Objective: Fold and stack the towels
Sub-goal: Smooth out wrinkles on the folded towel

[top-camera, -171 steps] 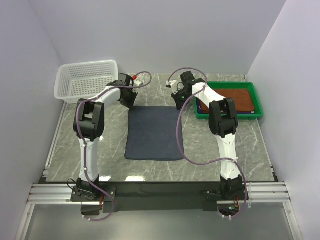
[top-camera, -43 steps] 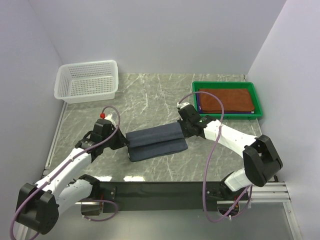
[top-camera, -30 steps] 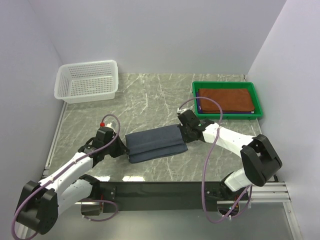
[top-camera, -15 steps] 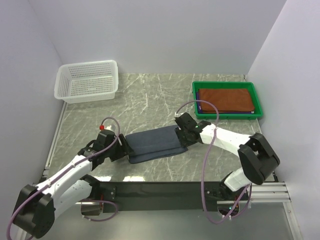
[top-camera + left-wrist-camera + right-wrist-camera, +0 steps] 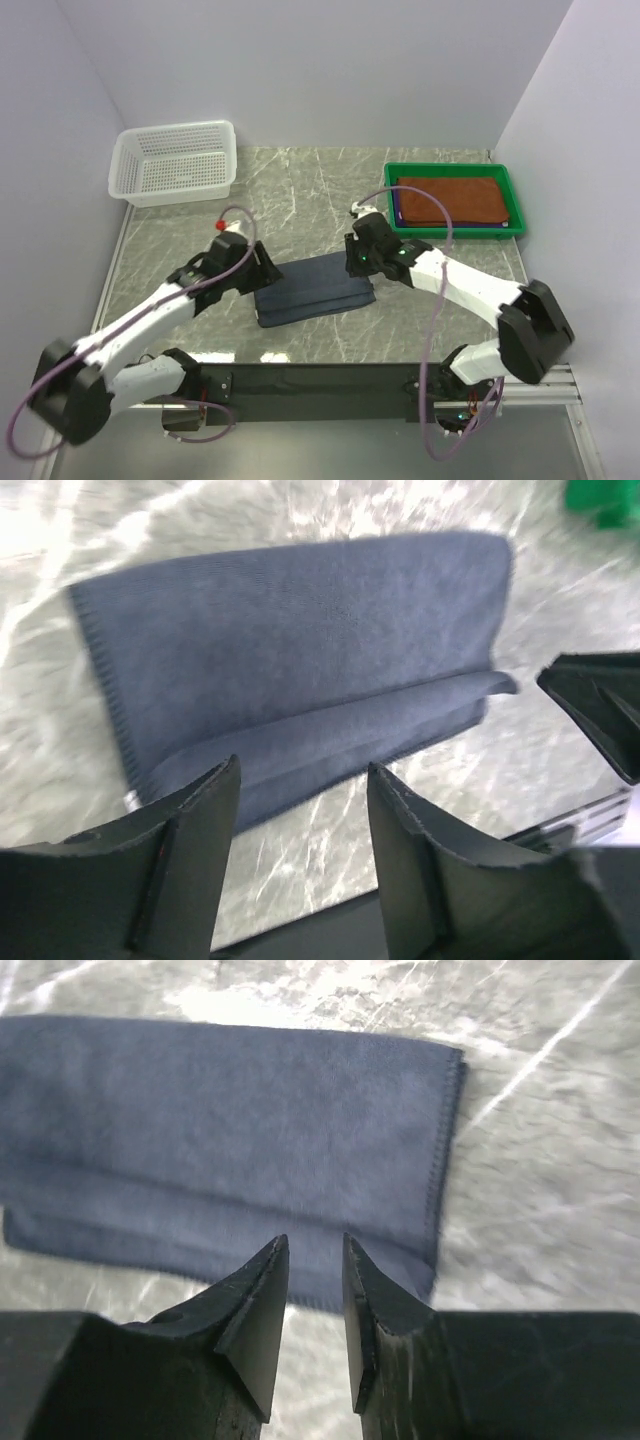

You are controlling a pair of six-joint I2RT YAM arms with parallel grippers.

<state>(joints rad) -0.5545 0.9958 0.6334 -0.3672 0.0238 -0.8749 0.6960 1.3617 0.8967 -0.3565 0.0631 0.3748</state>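
A grey-blue towel lies folded in a long strip on the marble table, its layered edge toward the arms' bases. My left gripper hovers over the strip's left end; in the left wrist view it is open above the towel with only table between its fingers. My right gripper hangs over the right end; in the right wrist view it is open by a narrow gap, nothing in it, above the towel. A rust-brown towel lies folded in the tray.
The green tray stands at the back right, a purple edge showing under the rust-brown towel. A white mesh basket stands at the back left. The right arm's gripper shows at the right edge of the left wrist view.
Both grippers have opened, let go of the grey-blue towel and risen off it. The left gripper has moved toward the front. The towel stays folded on the table.
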